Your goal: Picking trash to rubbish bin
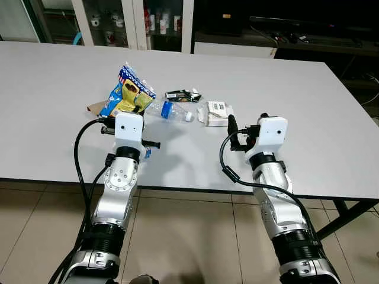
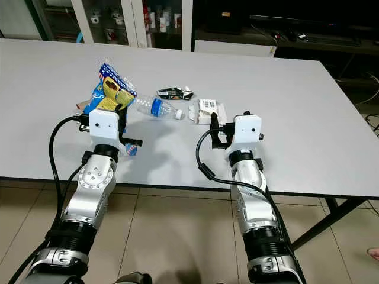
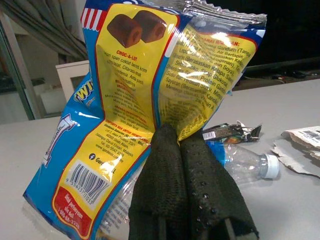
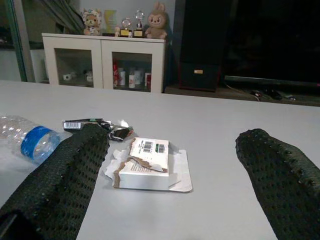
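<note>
A blue and yellow snack bag [image 1: 128, 93] stands up off the white table [image 1: 53, 77], with my left gripper [image 3: 172, 137] shut on its lower edge. Just right of the bag a clear plastic bottle [image 1: 169, 110] with a blue label lies on its side. A dark crumpled wrapper [image 1: 182, 94] lies behind the bottle. A torn white carton [image 4: 147, 162] sits in front of my right gripper [image 1: 246, 129], which hovers open near the table's front edge and holds nothing.
A brown scrap of card [image 1: 95, 107] lies left of the bag. Glass-door cabinets [image 1: 118, 21] stand behind the table, and a dark TV stand [image 1: 296, 29] at the back right. Tiled floor [image 1: 195, 236] lies below the near table edge.
</note>
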